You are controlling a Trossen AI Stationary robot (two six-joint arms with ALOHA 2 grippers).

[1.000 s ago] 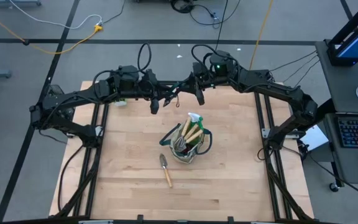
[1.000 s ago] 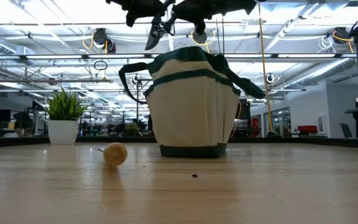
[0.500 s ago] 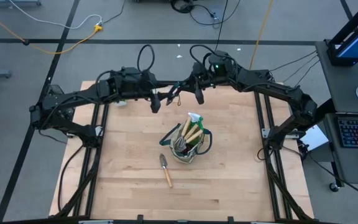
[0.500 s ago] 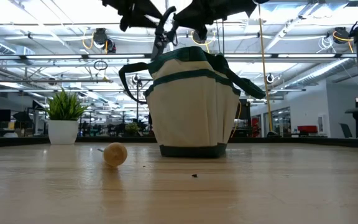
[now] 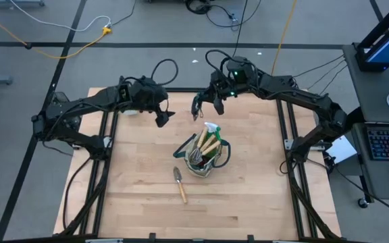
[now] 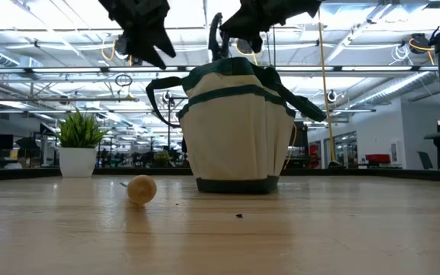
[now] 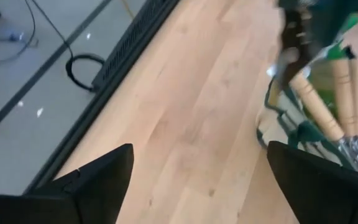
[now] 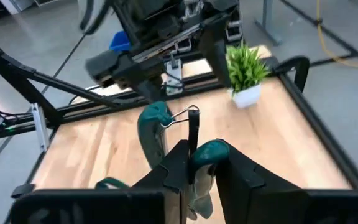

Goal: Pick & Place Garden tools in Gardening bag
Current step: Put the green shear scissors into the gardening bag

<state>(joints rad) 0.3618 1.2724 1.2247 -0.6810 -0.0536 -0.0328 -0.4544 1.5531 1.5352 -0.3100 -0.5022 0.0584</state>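
A: Right gripper (image 5: 198, 110) — position, fingers?

B: Above the far side of the light wooden table (image 5: 140, 196), just behind the beige canvas gardening bag with dark green trim (image 5: 206, 156). Fingers clenched on the dark pruning shears with green-coated handles (image 8: 185, 140); the right wrist view shows the handles pinched between them, wire catch uppermost.

A: Left gripper (image 5: 162, 117)?

B: Off to the bag's left, well apart from it, raised over bare table. Fingers (image 7: 98, 180) spread wide, nothing between them.

A: Bag contents?

B: Upright near the table's middle. Wooden tool handles (image 5: 208, 143) and the green spray bottle (image 5: 212, 128) stick out of the top.

A: Anything outside the bag?

B: One wooden-handled metal trowel (image 5: 179, 183) flat on the table, just in front of the bag. A small green potted plant in a white pot (image 6: 79, 145) stands at the far left edge.
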